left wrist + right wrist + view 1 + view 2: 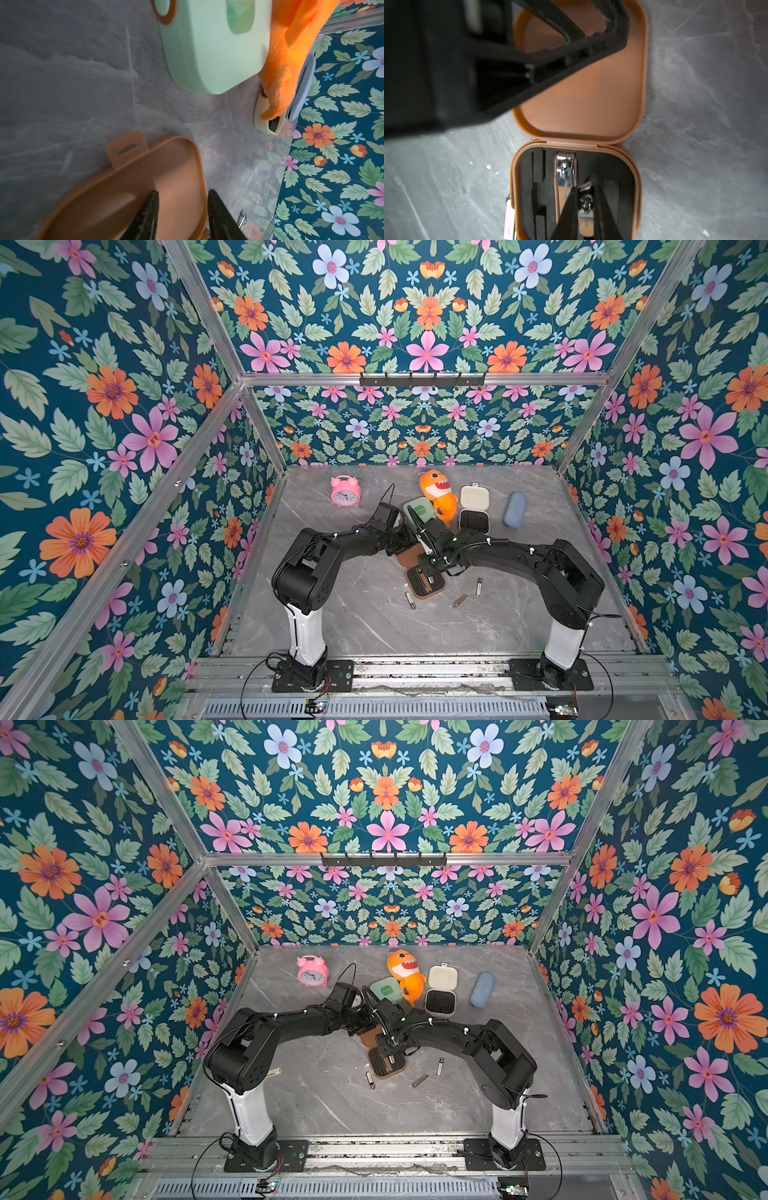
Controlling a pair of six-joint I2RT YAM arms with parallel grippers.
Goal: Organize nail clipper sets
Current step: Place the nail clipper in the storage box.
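Brown case [424, 587] sits open flat around the middle of the table [353, 626], lid [135, 187] on the far side and base on the near side, but in both top views the two wrists are parked right over it, so you only get bits of it. The right wrist view helps: black insert [618, 166], one shiny clipper [565, 172] seated in the middle slot, and the right gripper [584, 181] pinched tight on a small clipper [584, 204] beside it. That one's end is just inside the frame, but I can't tell if it's down in its slot or just above it. Left gripper [182, 194] has its fingers apart, straddling the lid's side rim, one inside and one outside; whether they actually touch the rim is too blurry to call. Mint case [380, 986] is closed, just beyond the lid and partly hidden by the wrists, with an orange plush shark [438, 493] overlapping its right edge. Cream case [474, 506] lies open right of the shark. A few loose metal tools [459, 600] are scattered near and right of the base, too small to tell which is what
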